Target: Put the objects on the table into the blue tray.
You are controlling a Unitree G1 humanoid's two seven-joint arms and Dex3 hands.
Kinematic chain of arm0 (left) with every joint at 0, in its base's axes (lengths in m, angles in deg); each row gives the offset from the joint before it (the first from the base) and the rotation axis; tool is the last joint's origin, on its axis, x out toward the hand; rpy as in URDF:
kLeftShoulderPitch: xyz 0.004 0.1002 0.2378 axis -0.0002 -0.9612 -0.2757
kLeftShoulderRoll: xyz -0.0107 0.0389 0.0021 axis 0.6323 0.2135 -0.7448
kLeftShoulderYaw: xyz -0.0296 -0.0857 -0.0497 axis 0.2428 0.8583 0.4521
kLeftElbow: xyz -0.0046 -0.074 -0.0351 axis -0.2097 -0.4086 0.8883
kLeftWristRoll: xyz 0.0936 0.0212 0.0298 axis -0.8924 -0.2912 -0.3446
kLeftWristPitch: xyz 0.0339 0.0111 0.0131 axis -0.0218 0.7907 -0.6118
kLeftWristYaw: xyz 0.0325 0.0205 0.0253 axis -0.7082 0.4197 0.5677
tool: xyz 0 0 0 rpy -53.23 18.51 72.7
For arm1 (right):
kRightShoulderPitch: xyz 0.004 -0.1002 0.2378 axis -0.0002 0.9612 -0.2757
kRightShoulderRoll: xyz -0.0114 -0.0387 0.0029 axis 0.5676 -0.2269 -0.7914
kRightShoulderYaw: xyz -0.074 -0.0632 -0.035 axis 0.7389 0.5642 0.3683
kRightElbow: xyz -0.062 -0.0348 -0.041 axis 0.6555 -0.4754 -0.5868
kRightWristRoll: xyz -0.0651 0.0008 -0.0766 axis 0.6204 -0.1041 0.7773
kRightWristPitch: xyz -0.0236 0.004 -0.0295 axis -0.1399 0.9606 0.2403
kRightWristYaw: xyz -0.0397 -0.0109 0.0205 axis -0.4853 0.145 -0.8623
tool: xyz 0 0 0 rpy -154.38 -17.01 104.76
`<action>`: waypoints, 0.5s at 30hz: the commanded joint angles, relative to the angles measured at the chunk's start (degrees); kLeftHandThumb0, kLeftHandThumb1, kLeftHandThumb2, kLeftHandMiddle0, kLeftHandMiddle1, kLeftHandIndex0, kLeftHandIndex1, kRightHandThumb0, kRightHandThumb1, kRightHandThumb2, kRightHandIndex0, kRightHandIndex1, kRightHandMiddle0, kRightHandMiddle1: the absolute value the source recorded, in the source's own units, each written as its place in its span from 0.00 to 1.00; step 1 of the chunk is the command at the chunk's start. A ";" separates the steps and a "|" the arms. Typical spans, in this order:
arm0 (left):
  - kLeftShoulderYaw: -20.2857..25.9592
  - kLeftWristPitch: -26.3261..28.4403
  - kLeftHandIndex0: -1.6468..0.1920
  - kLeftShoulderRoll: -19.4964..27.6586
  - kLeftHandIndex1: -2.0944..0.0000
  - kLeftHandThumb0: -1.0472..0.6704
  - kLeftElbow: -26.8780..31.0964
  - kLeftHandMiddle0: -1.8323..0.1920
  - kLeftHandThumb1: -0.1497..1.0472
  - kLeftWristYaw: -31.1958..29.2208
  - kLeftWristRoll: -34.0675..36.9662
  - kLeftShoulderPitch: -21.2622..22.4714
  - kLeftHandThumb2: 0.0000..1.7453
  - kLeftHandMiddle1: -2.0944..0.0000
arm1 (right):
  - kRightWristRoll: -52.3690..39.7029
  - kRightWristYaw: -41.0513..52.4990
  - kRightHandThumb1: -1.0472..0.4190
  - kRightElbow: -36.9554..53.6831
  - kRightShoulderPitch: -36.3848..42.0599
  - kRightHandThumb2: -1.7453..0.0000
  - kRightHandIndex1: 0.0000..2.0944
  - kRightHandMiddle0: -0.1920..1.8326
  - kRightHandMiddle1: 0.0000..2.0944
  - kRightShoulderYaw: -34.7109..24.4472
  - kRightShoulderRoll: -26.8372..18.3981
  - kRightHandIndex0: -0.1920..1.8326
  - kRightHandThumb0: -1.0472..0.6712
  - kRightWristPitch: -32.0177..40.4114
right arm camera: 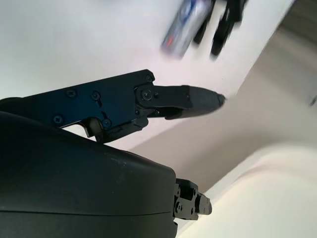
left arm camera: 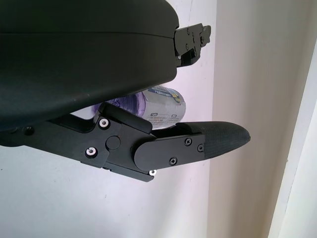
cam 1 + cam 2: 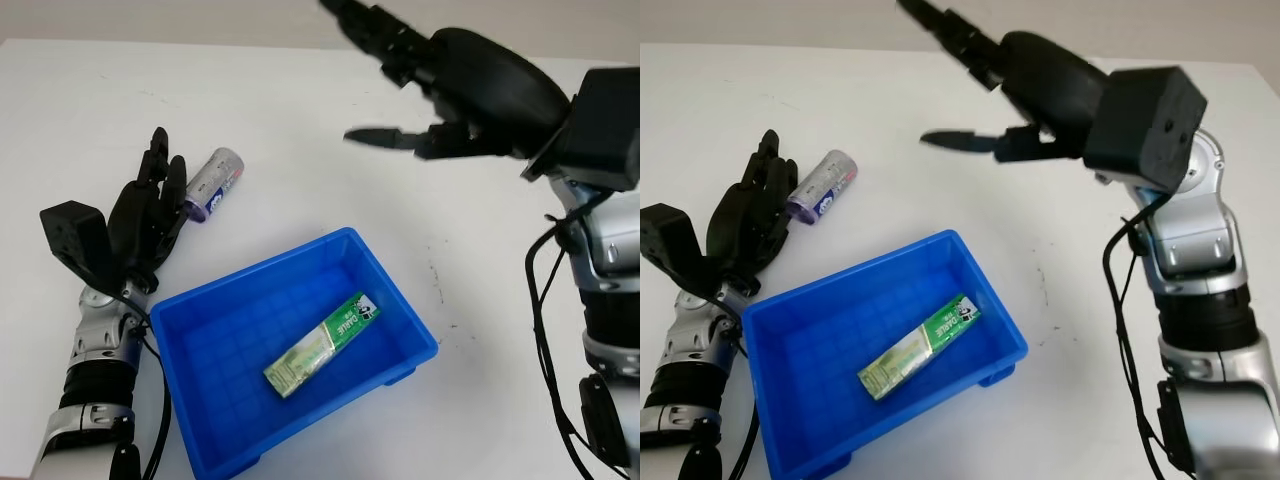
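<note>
I have the left robot hand [image 3: 145, 225] over the table [image 3: 300, 140] at the near left, just beside the blue tray [image 3: 405, 310], with its fingers reaching toward the silver can [image 3: 213, 183]. The hand is open and grips nothing. In the left wrist view the can [image 2: 158, 106] sits between the palm shell and one extended finger [image 2: 198, 144], so I judge this to be the approach for a grasp; whether any finger already touches the can I cannot tell.

The can lies on its side beyond the tray's far-left corner. Its long axis runs diagonally: the end with the purple label faces the left robot hand and the other end points away toward the far right. A grip across the body should suit it, since a can on its side may roll if nudged.

The green pack [image 3: 322, 344] already lies flat inside the tray, long axis diagonal from near left to far right.

The right robot hand [image 3: 440, 85] is raised above the far side of the table, open and empty, clear of the work.
</note>
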 commanded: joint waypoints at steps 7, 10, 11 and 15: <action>0.62 -0.50 1.00 0.37 1.00 0.17 -0.41 1.00 1.00 -0.95 0.22 -0.01 0.32 1.00 | -1.37 -6.39 0.00 -14.31 -1.92 0.64 0.00 0.00 0.00 -4.15 1.44 0.00 0.19 2.96; 0.68 -0.34 1.00 0.57 1.00 0.18 -0.35 1.00 1.00 -1.13 0.12 0.18 0.32 1.00 | -1.83 -7.07 0.00 -14.72 0.14 0.62 0.00 0.00 0.00 -4.40 2.28 0.00 0.19 3.61; 0.63 -0.34 1.00 0.68 1.00 0.18 -0.34 1.00 1.00 -1.03 -0.06 0.23 0.32 1.00 | -1.79 -7.64 0.00 -14.20 0.97 0.61 0.00 0.00 0.00 -4.43 2.65 0.00 0.19 4.18; 0.58 -0.35 1.00 1.13 1.00 0.18 -0.06 1.00 1.00 -1.04 -0.33 0.15 0.33 1.00 | -2.33 -8.71 0.00 -14.02 2.86 0.57 0.00 0.00 0.00 -4.60 4.30 0.00 0.22 5.72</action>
